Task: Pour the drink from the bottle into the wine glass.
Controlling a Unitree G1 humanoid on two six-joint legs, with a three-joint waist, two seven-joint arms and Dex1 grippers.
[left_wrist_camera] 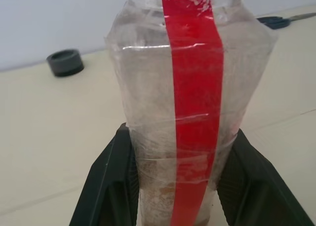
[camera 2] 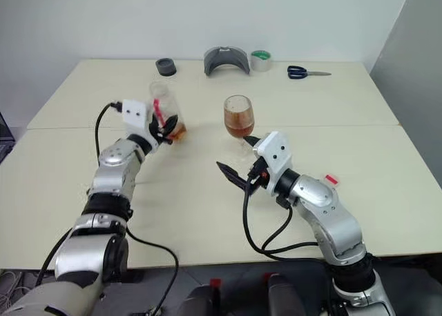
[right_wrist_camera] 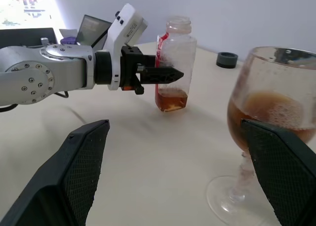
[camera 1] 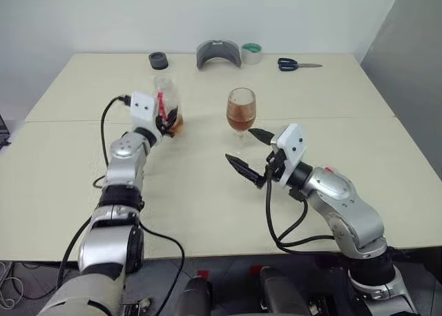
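A pale tabletop (camera 1: 207, 192) against a white wall carries the wine glass (camera 1: 241, 110), already part-filled with drink (camera 1: 240, 120). The left tool (camera 1: 168, 121) clamps the nearly drained bottle (camera 1: 168, 103) upright; the right tool (camera 1: 250, 150) gapes beside the stem, seemingly guarding it.

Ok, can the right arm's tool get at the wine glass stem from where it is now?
Probably yes. The right tool is open beside the wine glass, one finger already near the foot, with bare table between. The left tool and its bottle stand well off to the side.
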